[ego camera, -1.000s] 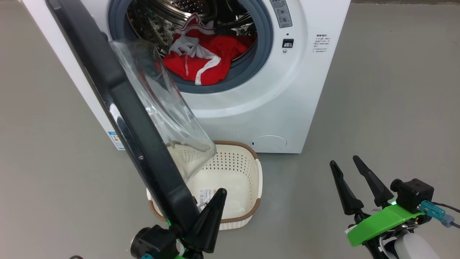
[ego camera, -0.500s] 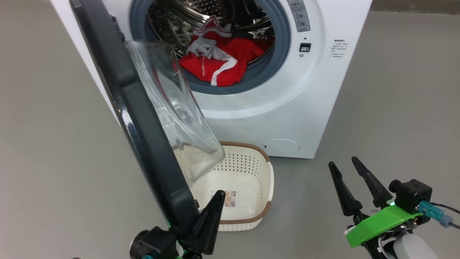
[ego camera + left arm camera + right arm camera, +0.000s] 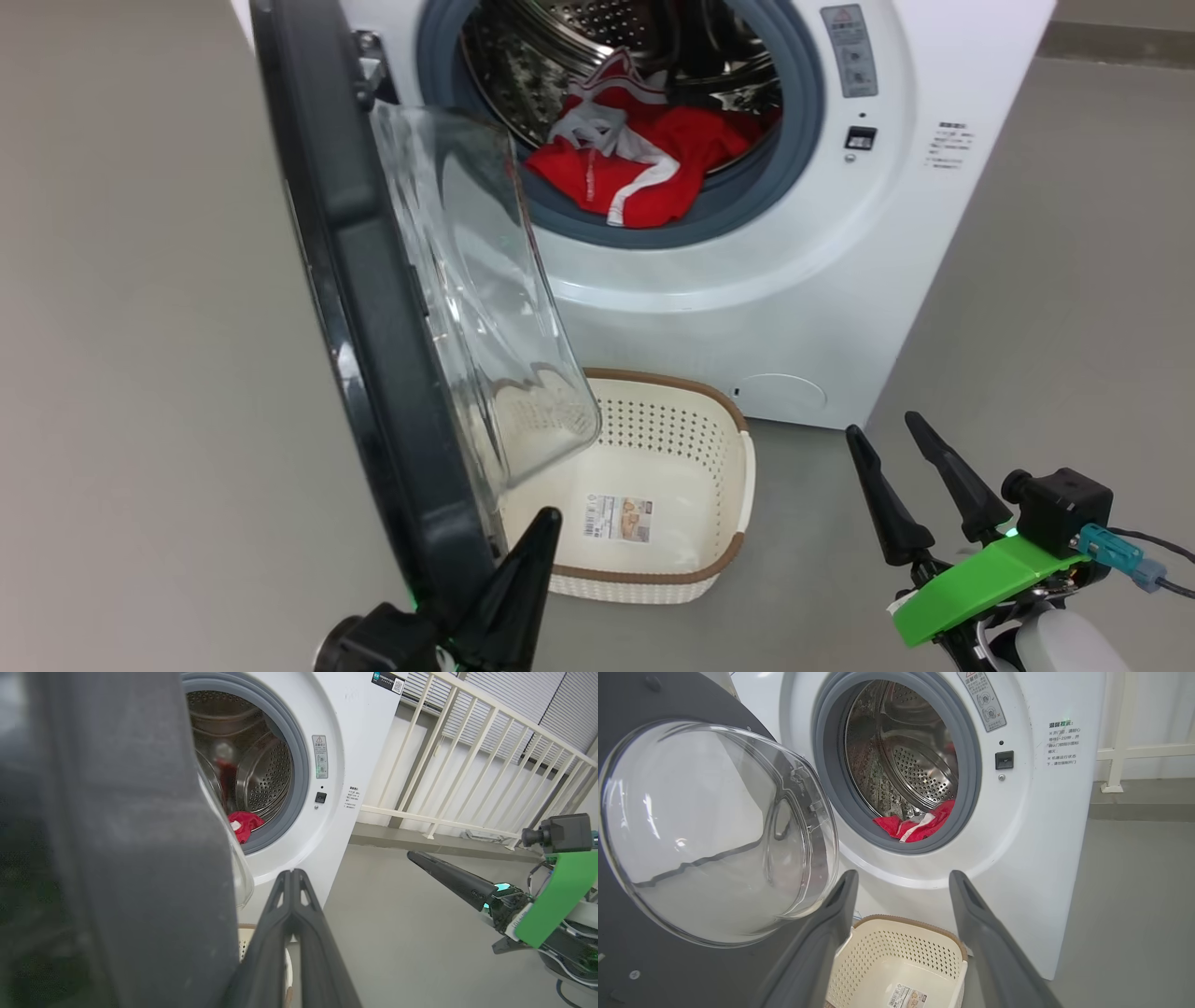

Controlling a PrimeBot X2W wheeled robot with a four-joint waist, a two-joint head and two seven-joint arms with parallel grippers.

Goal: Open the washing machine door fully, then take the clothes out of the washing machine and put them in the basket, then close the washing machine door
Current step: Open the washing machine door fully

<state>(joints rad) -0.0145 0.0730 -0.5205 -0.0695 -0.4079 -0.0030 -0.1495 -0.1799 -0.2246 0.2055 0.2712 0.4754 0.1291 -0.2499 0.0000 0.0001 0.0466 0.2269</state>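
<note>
Door (image 3: 373, 308) stands swung out from the washer (image 3: 794, 308) on its left-side hinge, edge-on in the head view, black rim running from the top of the view down to the lower left. Its glass bowl (image 3: 485, 308) bulges toward the opening side and overhangs the basket's left part in that view. Left gripper (image 3: 537, 537) has fingers pressed together with nothing between them, lying just beside the door's lower rim on the bowl side; cannot tell whether it touches. Mouth of the washer is unblocked: grey gasket (image 3: 747, 201) ring fully exposed, steel drum (image 3: 560, 56) behind it. Clothes (image 3: 644, 163) lie low at the drum's front, red with white trim, one fold draped over the gasket's lower lip. Basket (image 3: 738, 485) sits on the floor (image 3: 1027, 327) just before the washer's base, below the opening, holding nothing but a paper label on its bottom; its near rim lies close to the left gripper. Right gripper (image 3: 882, 425) hovers over bare floor to the right of the basket, fingers spread apart and empty, well apart from washer and door. Grey floor runs open right of the washer; a pale railing (image 3: 467, 742) lies beyond it in the left wrist view.
</note>
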